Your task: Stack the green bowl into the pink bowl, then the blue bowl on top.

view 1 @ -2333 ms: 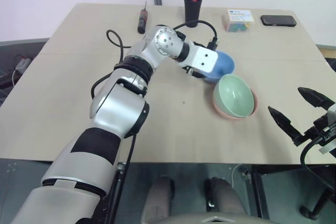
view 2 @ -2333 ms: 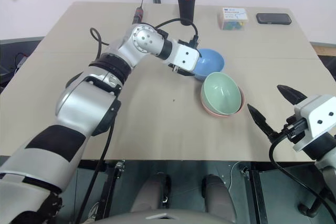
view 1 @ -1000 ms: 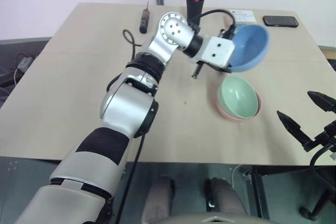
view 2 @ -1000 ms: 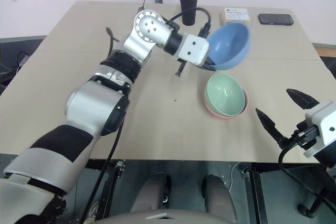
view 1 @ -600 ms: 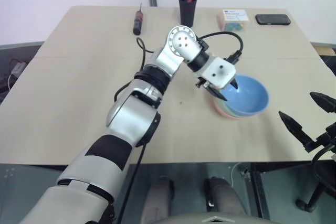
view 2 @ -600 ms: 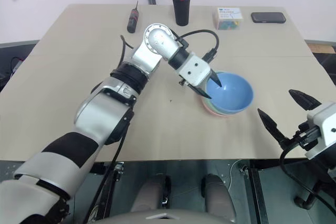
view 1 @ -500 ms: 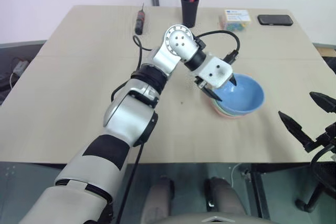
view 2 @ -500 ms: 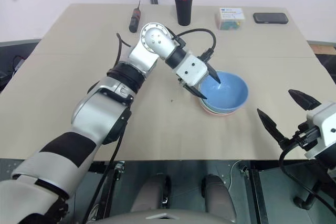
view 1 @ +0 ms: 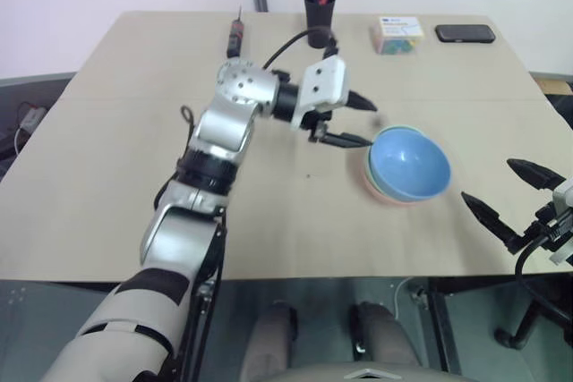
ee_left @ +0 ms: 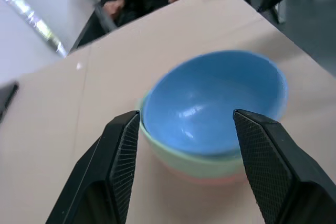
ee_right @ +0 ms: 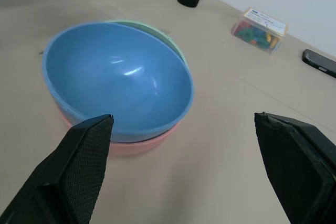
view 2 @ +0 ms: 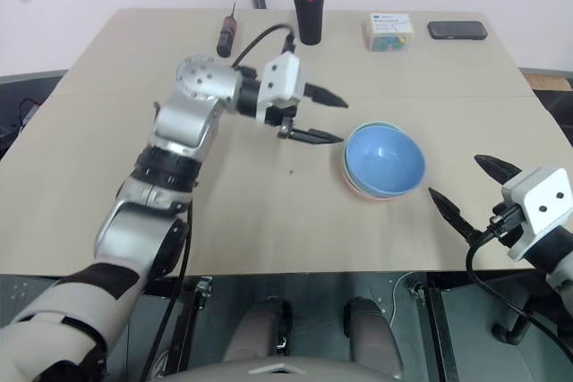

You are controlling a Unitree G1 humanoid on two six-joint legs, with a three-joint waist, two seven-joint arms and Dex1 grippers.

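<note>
Left gripper: my left gripper (view 1: 356,121) has its two black fingers spread apart and nothing between them. It hangs over the table (view 1: 116,176) just to the left of the bowl stack, fingertips pointing toward it, not touching it.
Right gripper: my right gripper (view 1: 510,196) stands wide open and empty, its fingers over the table's right front part, well apart from the bowls.
Blue bowl: the blue bowl (view 1: 409,162) sits tilted on top, nested in the other two.
Green bowl: the green bowl (ee_left: 178,157) shows as a thin mint band under the blue rim, sitting a little off-centre in the stack.
Pink bowl: the pink bowl (ee_right: 142,143) is at the bottom, resting on the table, right of centre.
Hard to make out: in the eye views the pink and green bowls are slivers at the stack's edge; their insides are covered by the blue bowl.
Wrist views add: both show all three layers from the side.
Eye views add: a black pen cup (view 1: 319,6), a screwdriver (view 1: 236,31), a small box (view 1: 399,33) and a phone (view 1: 465,33) along the far edge.
</note>
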